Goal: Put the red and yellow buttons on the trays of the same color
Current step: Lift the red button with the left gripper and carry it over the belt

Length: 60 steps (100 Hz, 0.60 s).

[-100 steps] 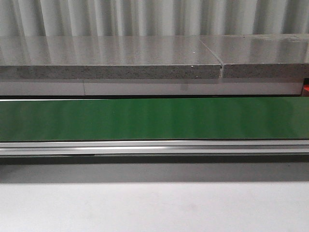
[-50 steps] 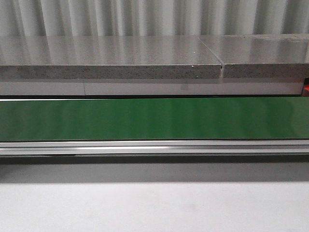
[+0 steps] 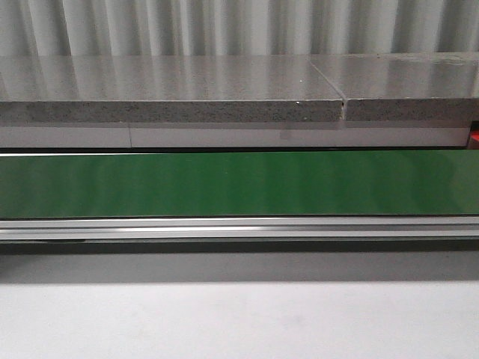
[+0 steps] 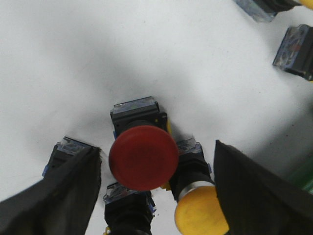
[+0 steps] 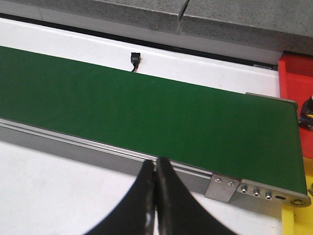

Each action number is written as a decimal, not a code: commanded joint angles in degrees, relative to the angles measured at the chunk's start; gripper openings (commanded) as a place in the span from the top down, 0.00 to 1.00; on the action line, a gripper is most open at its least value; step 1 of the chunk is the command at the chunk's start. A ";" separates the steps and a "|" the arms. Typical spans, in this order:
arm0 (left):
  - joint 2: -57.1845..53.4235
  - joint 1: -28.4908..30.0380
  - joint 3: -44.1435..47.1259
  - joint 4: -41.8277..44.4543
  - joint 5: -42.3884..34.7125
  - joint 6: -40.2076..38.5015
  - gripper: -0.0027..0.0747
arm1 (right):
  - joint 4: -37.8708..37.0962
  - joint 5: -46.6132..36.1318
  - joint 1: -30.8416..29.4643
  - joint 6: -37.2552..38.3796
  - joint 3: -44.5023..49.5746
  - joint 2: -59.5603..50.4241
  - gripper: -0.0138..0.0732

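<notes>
Left pincer apart astride the red button, front view unchanged; right pincer together.

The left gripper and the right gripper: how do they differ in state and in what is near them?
The left gripper is open, while the right gripper is shut with its fingers together. The left gripper stands around a red button on a white surface; the right gripper holds nothing and faces the green conveyor belt. Both have black fingers.

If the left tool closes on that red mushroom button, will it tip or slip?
The red mushroom button looks top-heavy, its wide cap over a narrower black base, so it may tip. The domed cap looks smooth, probably slippery. Crowding buttons like the yellow button may get nudged.
</notes>
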 commanded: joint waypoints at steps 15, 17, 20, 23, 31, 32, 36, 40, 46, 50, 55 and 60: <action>0.73 0.18 -1.71 -0.54 -1.85 -0.48 0.35 | -0.07 -4.40 0.10 -0.66 -1.41 0.31 0.92; 0.98 0.18 -1.71 -0.54 -2.17 -0.48 0.35 | -0.07 -4.40 0.10 -0.66 -1.41 0.31 0.92; 1.17 0.18 -1.71 -0.54 -2.29 -0.48 0.35 | -0.07 -4.40 0.10 -0.66 -1.41 0.31 0.92; 1.39 0.18 -1.71 -0.54 -2.41 -0.48 0.35 | -0.07 -4.40 0.10 -0.66 -1.41 0.31 0.92; 1.43 0.18 -1.71 -0.54 -3.07 -0.48 0.38 | -0.07 -4.40 0.10 -0.66 -1.41 0.31 0.92; 1.43 0.18 -1.71 -0.54 -3.33 -0.48 0.39 | -0.07 -4.40 0.10 -0.66 -1.41 0.31 0.92; 1.43 0.18 -1.71 -0.54 -3.63 -0.48 0.43 | -0.07 -4.40 0.10 -0.66 -1.41 0.31 0.92; 1.43 0.18 -1.71 -0.54 -3.77 -0.48 0.48 | -0.07 -4.40 0.10 -0.66 -1.41 0.31 0.92; 1.32 0.18 -1.71 -0.54 -3.87 -0.48 0.57 | -0.07 -4.40 0.10 -0.66 -1.41 0.31 0.92; 1.32 0.18 -1.71 -0.54 -3.76 -0.48 0.62 | -0.07 -4.40 0.10 -0.66 -1.41 0.31 0.92; 1.32 0.18 -1.71 -0.54 -3.64 -0.48 0.68 | -0.07 -4.40 0.10 -0.66 -1.41 0.31 0.92; 1.32 0.18 -1.71 -0.54 -3.64 -0.48 0.71 | -0.07 -4.40 0.10 -0.66 -1.41 0.31 0.92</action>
